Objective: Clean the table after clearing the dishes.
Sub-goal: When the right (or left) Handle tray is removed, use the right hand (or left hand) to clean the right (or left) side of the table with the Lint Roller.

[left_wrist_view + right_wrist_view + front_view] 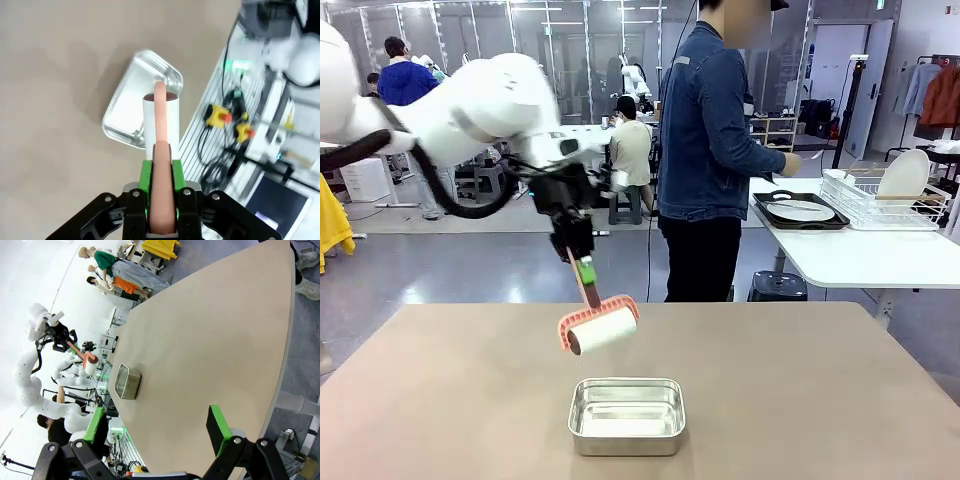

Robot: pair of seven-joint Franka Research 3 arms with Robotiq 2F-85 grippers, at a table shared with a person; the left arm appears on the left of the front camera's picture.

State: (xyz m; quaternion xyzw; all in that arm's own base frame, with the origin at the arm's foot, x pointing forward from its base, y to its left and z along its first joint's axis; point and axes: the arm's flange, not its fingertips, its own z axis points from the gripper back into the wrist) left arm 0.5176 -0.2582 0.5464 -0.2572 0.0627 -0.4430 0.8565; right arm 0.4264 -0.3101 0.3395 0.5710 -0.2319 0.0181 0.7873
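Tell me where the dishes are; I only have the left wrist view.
Observer: A plate lies on a dark tray on the white table beside the person.
Operator: Report the right gripper.
Observer: The right gripper is open and empty.
Operator: Check the roller's height.
Observer: The lint roller, clamped in the left gripper, hangs in the air, touching neither the table nor the steel pan.
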